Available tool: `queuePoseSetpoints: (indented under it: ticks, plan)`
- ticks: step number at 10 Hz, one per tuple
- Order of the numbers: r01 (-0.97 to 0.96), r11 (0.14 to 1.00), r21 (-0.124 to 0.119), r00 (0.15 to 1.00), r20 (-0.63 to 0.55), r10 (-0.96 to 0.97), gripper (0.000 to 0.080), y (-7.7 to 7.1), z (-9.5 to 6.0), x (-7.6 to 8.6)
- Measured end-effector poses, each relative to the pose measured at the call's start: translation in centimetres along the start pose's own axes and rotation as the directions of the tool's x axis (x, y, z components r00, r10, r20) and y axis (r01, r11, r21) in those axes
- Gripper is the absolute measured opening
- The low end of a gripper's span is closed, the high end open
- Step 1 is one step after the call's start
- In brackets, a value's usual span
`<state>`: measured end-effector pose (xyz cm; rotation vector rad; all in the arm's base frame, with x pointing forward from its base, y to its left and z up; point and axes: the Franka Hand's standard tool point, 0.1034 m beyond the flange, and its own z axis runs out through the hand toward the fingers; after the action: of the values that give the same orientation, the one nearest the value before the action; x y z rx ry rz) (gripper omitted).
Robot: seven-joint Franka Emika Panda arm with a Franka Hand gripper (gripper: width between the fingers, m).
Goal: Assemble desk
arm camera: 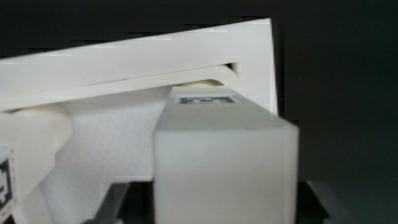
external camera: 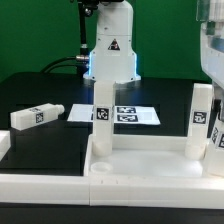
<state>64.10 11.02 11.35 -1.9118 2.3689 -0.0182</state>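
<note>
The desk panel (external camera: pixel 140 165) lies flat at the front with its raised rim up. One leg (external camera: pixel 102 115) stands upright in it toward the exterior view's left. A second leg (external camera: pixel 203 112) stands at its right corner. My gripper (external camera: pixel 206 86) comes down onto the top of this second leg. In the wrist view the leg (arm camera: pixel 222 150) fills the space between my dark fingers (arm camera: pixel 125 205), and my gripper (arm camera: pixel 219 208) appears shut on it. The panel (arm camera: pixel 107 75) lies beyond it. A third leg (external camera: pixel 37 116) lies loose on the table at the left.
The marker board (external camera: pixel 135 116) lies flat behind the panel. The white robot pedestal (external camera: pixel 110 55) with the warning sticker stands behind that. A black cable runs at the back left. Another white part (arm camera: pixel 15 175) with a tag shows at the wrist view's edge.
</note>
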Motion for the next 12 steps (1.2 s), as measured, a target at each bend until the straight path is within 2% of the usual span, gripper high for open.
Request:
queuePoseSetpoints:
  ticks: [1, 2, 3, 4, 6, 7, 9, 10, 11, 12]
  plan:
    - [-0.021, 1.0, 0.0, 1.0, 0.0, 0.021, 0.0287, 0.0, 0.0, -0.1]
    - [0.096, 0.995, -0.002, 0.995, -0.017, -0.096, 0.0397, 0.2, 0.2, 0.0]
    - [0.268, 0.963, -0.014, 0.962, -0.039, -0.268, 0.0536, 0.7, 0.5, -0.3]
    - [0.336, 0.942, -0.014, 0.941, -0.045, -0.336, 0.0614, 1.2, 0.8, -1.3]
    - [0.592, 0.805, -0.037, 0.804, -0.037, -0.594, 0.0642, 1.6, 0.9, -2.3]
    - [0.543, 0.839, -0.033, 0.838, -0.04, -0.544, 0.0648, 1.8, 0.5, -3.1]
    - [0.653, 0.757, -0.038, 0.756, -0.037, -0.654, 0.0649, 1.8, 0.6, -3.0]
    - [0.774, 0.632, -0.047, 0.631, -0.04, -0.775, 0.0649, 1.6, 0.5, -2.7]
    - [0.895, 0.443, -0.054, 0.441, -0.042, -0.896, 0.0649, 1.0, 0.4, -2.1]
    - [0.964, 0.263, -0.042, 0.26, -0.066, -0.963, 0.0649, -0.1, 0.2, -1.2]
